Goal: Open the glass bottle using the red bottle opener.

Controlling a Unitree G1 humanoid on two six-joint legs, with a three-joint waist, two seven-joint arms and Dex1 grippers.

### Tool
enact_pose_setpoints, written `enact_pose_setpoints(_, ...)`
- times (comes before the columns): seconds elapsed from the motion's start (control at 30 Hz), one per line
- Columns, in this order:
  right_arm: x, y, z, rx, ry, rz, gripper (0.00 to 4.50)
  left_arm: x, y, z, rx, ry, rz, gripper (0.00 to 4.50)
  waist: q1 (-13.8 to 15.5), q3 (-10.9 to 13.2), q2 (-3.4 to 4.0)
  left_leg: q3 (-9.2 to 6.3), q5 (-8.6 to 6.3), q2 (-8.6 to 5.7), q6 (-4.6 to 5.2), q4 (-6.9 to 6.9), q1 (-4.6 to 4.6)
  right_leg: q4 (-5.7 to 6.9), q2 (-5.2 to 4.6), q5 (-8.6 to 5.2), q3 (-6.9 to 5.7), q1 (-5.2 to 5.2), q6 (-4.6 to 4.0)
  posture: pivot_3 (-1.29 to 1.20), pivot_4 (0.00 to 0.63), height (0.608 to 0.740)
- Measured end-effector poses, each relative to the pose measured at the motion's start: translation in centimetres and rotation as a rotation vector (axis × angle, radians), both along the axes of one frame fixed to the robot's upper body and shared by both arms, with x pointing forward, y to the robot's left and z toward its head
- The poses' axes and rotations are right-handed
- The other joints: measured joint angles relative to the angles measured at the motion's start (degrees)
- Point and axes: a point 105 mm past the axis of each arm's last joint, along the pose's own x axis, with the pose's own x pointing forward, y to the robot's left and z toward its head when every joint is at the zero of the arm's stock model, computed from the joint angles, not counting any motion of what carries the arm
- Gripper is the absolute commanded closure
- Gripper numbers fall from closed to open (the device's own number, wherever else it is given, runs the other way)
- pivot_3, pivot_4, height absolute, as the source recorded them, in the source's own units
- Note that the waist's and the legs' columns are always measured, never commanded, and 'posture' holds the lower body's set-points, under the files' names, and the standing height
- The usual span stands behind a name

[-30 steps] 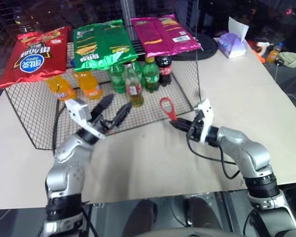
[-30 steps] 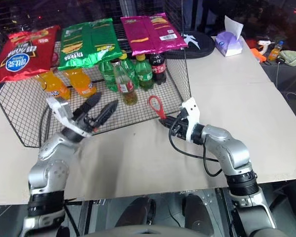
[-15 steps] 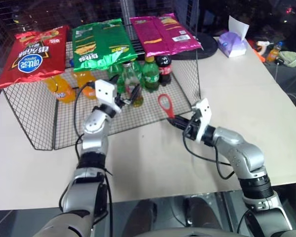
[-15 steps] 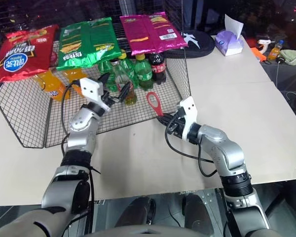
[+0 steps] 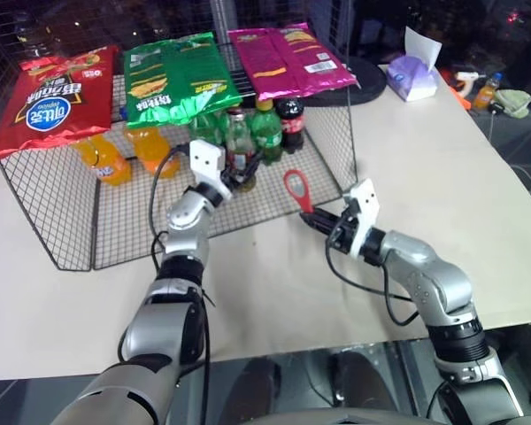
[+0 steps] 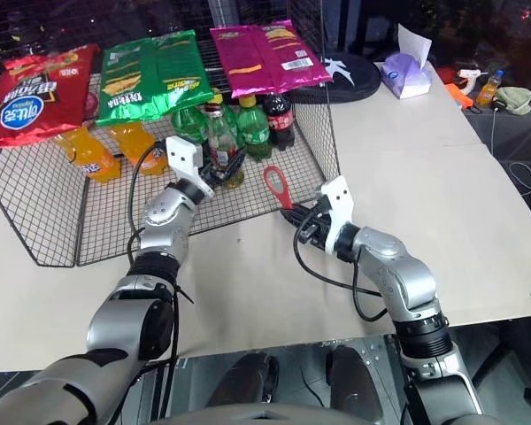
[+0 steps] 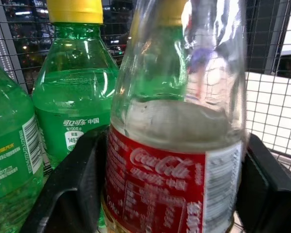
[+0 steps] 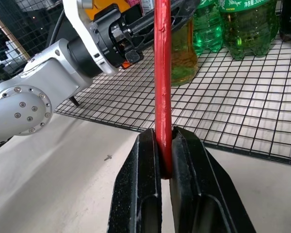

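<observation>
Glass and wire mesh crowd this scene: the glass bottle [image 5: 240,150] stands on the floor of the wire basket [image 5: 71,212], at the front of a cluster of green plastic bottles [image 5: 267,131], with orange soda bottles [image 5: 155,149] further along the same basket floor. The left gripper [image 5: 241,168] has its two black fingers [image 7: 70,194] on either side of the bottle's labelled body; they sit against or just beside the glass, and whether they are pressing firmly I cannot tell. The right gripper [image 8: 164,160] is pinched tight on the handle of the red bottle opener [image 5: 298,190], ring head up, just outside the basket's open front and near the bottle.

Risks, as I judge them — if the left grip is loose, the smooth glass may twist or tip against the green bottles when the opener levers the cap. The thin handle could also pivot between the right fingers under load, and the basket's wire edge could snag the opener on its way in.

Beneath the basket lies a pale tabletop [image 5: 442,186]; snack bags [image 5: 173,78] rest on the basket's top, a tissue box [image 5: 414,75] sits well beyond it, and the room behind is dark.
</observation>
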Motion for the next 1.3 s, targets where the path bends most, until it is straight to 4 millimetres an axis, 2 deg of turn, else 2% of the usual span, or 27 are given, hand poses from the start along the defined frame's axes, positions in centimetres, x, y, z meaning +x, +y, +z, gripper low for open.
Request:
enact_pose_setpoints(0.13, 0.0, 0.0, 0.1, 0.0, -0.008, -0.002, 4.48, -1.2, 0.0, -0.2, 0.003, -0.005, -0.031, 1.72, -0.2, 0.0, 0.0, 0.0, 0.0, 0.08, 0.0, -0.01, -0.01, -0.01, -0.02, 0.0, 0.01, -0.01, 0.0, 0.0, 0.15, 0.74)
enact_pose_setpoints(0.23, 0.1, -0.2, 0.2, -0.003, -0.015, -0.005, 4.48, -2.9, 0.0, -0.3, 0.035, -0.011, -0.058, 1.72, -0.4, 0.0, 0.01, 0.04, 0.0, 0.18, 0.0, -0.03, -0.02, 0.0, -0.02, 0.0, 0.07, -0.05, 0.0, 0.0, 0.15, 0.74)
enact_pose_setpoints(0.43, 0.5, -0.8, 0.7, -0.009, -0.045, -0.023, 4.48, -7.9, -0.4, -0.5, 0.106, 0.006, -0.137, 1.72, -0.2, 0.0, 0.01, 0.06, 0.0, 0.28, 0.0, -0.03, -0.05, 0.02, 0.0, 0.0, 0.11, -0.12, -0.01, 0.0, 0.15, 0.74)
enact_pose_setpoints(0.67, 2.2, -2.8, 2.1, 0.003, -0.107, -0.117, 4.48, -12.2, -1.1, -0.6, 0.069, 0.035, -0.226, 1.72, 0.0, 0.0, 0.02, 0.11, 0.0, 0.28, 0.0, -0.05, -0.02, 0.01, 0.0, 0.0, 0.13, -0.07, -0.01, 0.0, 0.15, 0.74)
enact_pose_setpoints(0.83, 2.6, -3.2, 2.2, 0.007, -0.119, -0.133, 4.48, -13.2, -1.9, -2.8, 0.011, 0.098, -0.227, 1.72, 0.0, 0.0, 0.02, 0.11, 0.0, 0.28, 0.0, -0.02, -0.01, 0.03, 0.01, 0.0, 0.12, -0.06, -0.01, 0.0, 0.15, 0.74)
enact_pose_setpoints(1.2, 2.5, -2.4, 2.9, 0.018, -0.139, -0.098, 4.48, -13.3, -2.7, -3.5, -0.015, 0.026, -0.181, 1.72, 0.1, 0.0, 0.04, 0.13, 0.0, 0.28, 0.0, -0.02, 0.05, 0.04, 0.02, 0.0, 0.13, -0.01, -0.01, 0.0, 0.15, 0.74)
enact_pose_setpoints(1.27, 2.4, -2.3, 2.8, 0.017, -0.138, -0.089, 4.48, -13.3, -2.8, -3.5, -0.01, 0.015, -0.178, 0.7, 0.1, 0.0, 0.05, 0.12, 0.0, 0.28, 0.0, -0.02, 0.09, 0.04, 0.02, 0.0, 0.12, 0.04, -0.01, 0.0, 0.15, 0.74)
enact_pose_setpoints(1.3, 2.4, -2.2, 2.8, 0.016, -0.137, -0.086, 4.48, -13.3, -2.8, -3.5, -0.007, 0.011, -0.176, 0.37, 0.1, 0.0, 0.05, 0.12, 0.0, 0.28, 0.0, -0.02, 0.11, 0.04, 0.02, 0.01, 0.12, 0.06, -0.01, 0.0, 0.15, 0.74)
